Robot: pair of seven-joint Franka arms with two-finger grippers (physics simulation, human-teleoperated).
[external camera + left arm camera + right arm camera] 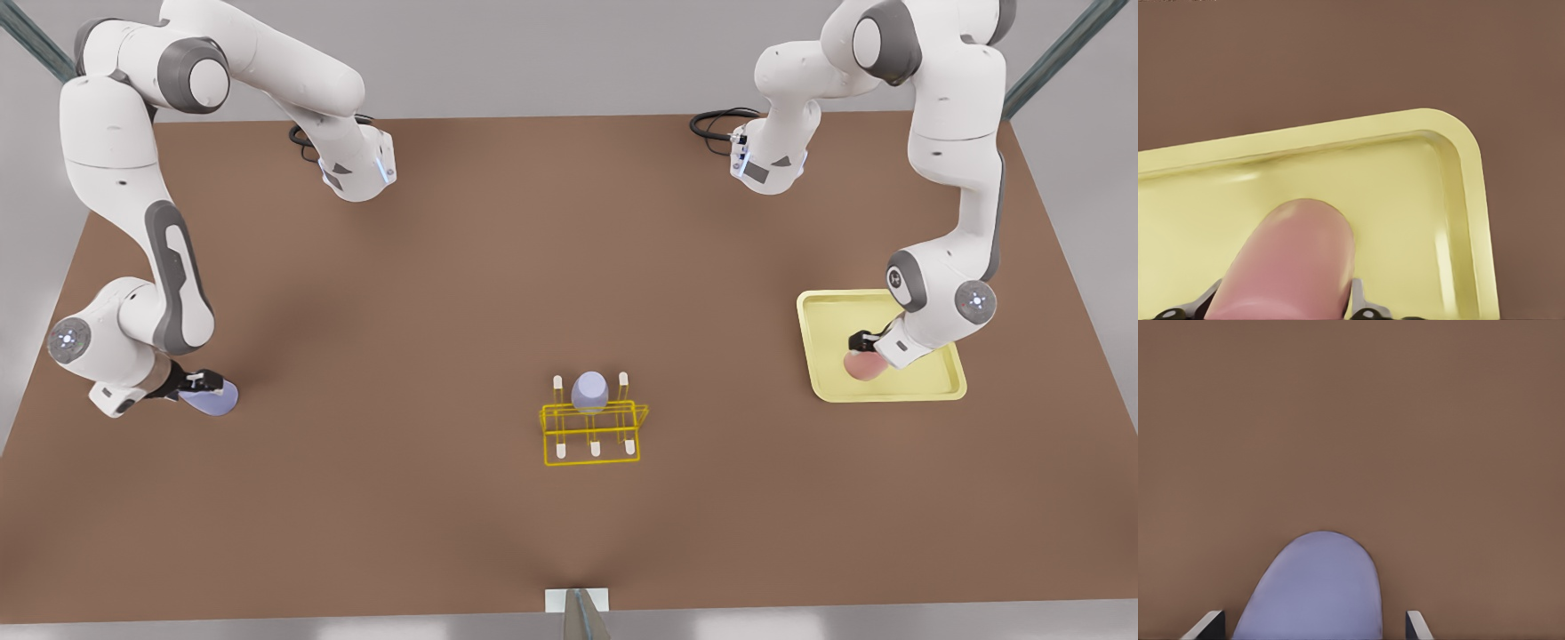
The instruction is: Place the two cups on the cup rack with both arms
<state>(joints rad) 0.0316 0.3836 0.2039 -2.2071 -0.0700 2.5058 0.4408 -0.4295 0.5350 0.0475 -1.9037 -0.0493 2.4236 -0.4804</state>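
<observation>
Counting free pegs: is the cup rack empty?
No. One lavender cup sits upside down on a back peg of the cup rack.

Brown desk (498, 267) seen from above. Left end effector (864, 345) on the front view's right, closed on a salmon pink cup (861, 366) over a pale-yellow tray (831, 311). Right end effector (197, 384) on the front view's left, around a lavender cup (213, 400) low near the desk. Yellow cup rack (594, 431) near centre, another lavender cup (589, 391) upturned on a rear peg.

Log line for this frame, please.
left gripper: around pink cup, over tray | right gripper: around lavender cup, fingers apart
</observation>
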